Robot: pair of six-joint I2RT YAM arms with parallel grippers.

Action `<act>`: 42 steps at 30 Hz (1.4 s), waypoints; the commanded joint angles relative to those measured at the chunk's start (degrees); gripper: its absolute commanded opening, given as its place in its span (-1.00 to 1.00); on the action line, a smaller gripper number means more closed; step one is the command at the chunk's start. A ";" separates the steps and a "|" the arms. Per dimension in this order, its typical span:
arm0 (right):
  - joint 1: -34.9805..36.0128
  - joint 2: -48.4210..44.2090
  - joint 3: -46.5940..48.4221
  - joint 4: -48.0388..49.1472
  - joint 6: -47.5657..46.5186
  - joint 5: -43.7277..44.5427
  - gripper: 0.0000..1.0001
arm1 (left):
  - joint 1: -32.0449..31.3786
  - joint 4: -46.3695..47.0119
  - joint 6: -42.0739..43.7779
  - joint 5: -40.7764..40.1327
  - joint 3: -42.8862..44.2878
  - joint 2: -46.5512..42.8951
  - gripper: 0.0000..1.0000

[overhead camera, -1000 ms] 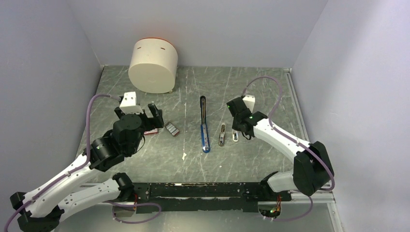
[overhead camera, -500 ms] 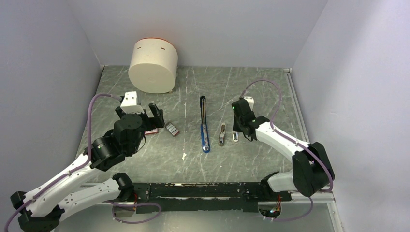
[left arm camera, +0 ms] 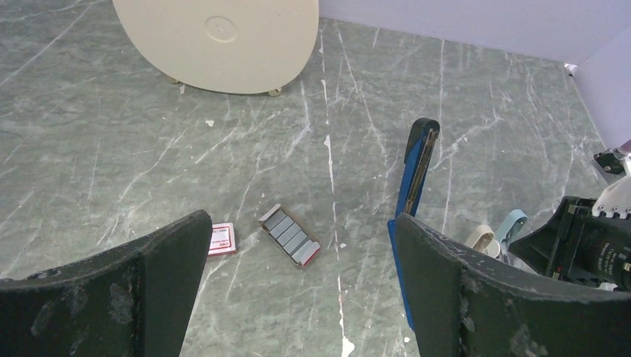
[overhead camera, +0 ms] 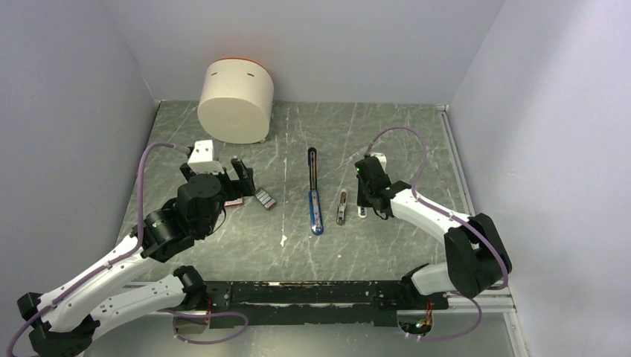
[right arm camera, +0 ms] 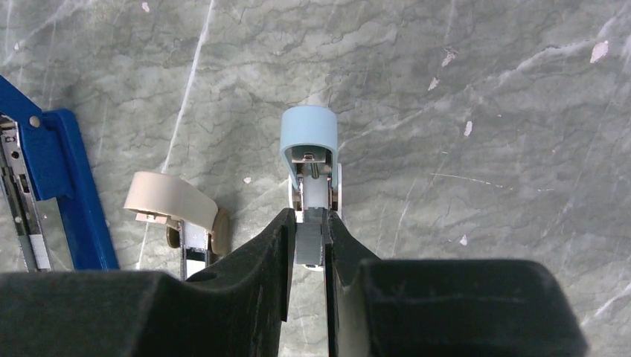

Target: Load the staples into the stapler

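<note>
The big cream tub (overhead camera: 235, 100) stands at the back of the table (overhead camera: 402, 134); it has not moved. The left gripper (left arm camera: 300, 222) hangs wide open with nothing in it, right above the staples (left arm camera: 290, 236), grey blocks in a little tray, with the red box (left arm camera: 222, 239) just beside; it has hardly moved. The big stapler (overhead camera: 315, 201) lies opened out flat in the middle, untouched. The right gripper (right arm camera: 309, 234) has slid a bit and pinched shut on a grey block of staples, over the small pale-blue stapler (right arm camera: 308, 137), near the tan piece (right arm camera: 167, 201); so I think loading is under way.
</note>
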 commanded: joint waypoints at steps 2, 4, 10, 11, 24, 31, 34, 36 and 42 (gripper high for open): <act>-0.41 0.95 -0.81 1.56 -1.55 -0.06 -0.56 | 0.37 1.55 0.08 0.71 0.79 0.16 0.94; -0.47 1.16 -0.77 1.74 -2.32 0.11 -0.56 | 0.40 1.67 0.08 0.72 0.71 0.15 0.94; -0.52 1.44 -0.81 2.36 -4.17 -0.02 -0.56 | 0.39 1.52 -0.01 0.72 0.78 0.07 0.94; -0.49 1.44 -0.91 2.50 -4.33 -0.02 -0.56 | 0.36 1.52 -0.01 0.66 0.79 0.06 0.94; -0.50 1.86 -1.80 3.88 -5.95 -0.08 -0.57 | 0.38 1.35 -0.01 0.60 0.64 0.08 0.94; -0.50 2.06 -1.88 4.66 -7.05 -1.11 -0.57 | 0.35 1.25 -0.01 0.46 0.70 0.02 0.94; -0.50 2.26 -1.83 4.71 -7.27 -1.40 -0.57 | 0.34 1.26 -0.01 0.46 0.70 0.01 0.94; -0.57 2.59 -1.68 4.54 -7.44 -1.60 -0.57 | 0.34 1.25 0.02 0.38 0.70 -0.02 0.94; -0.58 3.12 -1.28 3.21 -7.22 -0.35 -0.57 | 0.40 1.17 -0.09 0.37 0.53 -0.02 0.94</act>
